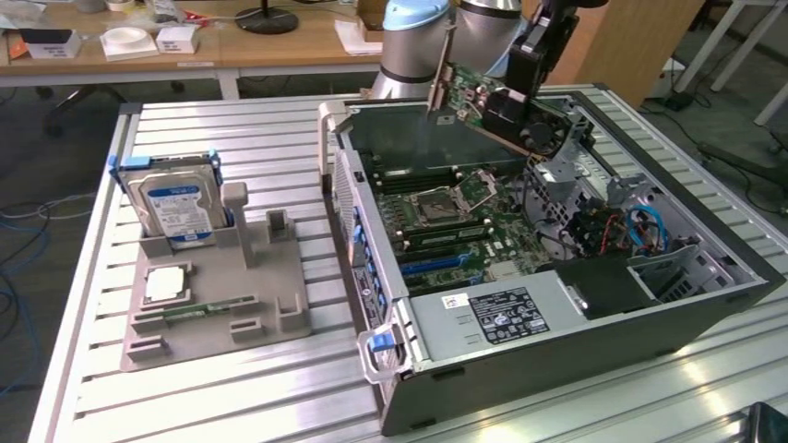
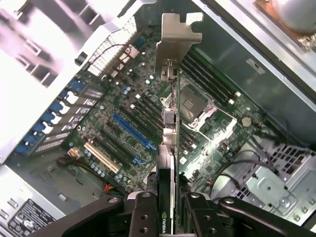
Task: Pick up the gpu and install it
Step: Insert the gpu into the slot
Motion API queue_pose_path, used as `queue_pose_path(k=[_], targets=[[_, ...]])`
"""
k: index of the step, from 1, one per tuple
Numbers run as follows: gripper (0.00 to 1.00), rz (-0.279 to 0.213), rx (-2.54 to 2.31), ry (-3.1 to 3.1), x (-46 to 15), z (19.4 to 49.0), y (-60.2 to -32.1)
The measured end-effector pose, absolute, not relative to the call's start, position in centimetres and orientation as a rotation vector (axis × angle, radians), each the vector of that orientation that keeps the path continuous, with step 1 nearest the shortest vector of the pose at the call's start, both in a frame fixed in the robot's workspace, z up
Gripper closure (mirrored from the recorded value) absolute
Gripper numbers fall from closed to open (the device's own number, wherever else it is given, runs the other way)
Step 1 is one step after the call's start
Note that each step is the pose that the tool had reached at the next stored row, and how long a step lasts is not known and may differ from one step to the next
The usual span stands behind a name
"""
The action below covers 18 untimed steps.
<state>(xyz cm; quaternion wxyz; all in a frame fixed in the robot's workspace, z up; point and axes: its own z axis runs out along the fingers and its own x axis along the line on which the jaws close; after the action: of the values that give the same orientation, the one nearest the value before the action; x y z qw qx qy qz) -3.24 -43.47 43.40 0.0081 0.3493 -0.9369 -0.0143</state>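
Gripper (image 1: pixel 530 89) clamped on gpu (image 1: pixel 486 97). Card held in air above far end of open computer case (image 1: pixel 689 305), clear of motherboard (image 1: pixel 449 217).

Step in hand, judged: bringing card to blue slot (image 2: pixel 132 129). Done well if card is levelled, lower edge parallel to slot, bracket (image 2: pixel 174 44) toward case wall, descent slow.

Long axis slopes: bracket end high at exterior view's left, cooler (image 1: pixel 544 129) end lower, right.
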Motion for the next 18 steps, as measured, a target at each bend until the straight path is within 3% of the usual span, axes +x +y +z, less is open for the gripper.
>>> queue_pose_path(k=[18], targets=[[0.74, -0.038, 1.543, -2.715, -3.23, 43.03, -43.48]])
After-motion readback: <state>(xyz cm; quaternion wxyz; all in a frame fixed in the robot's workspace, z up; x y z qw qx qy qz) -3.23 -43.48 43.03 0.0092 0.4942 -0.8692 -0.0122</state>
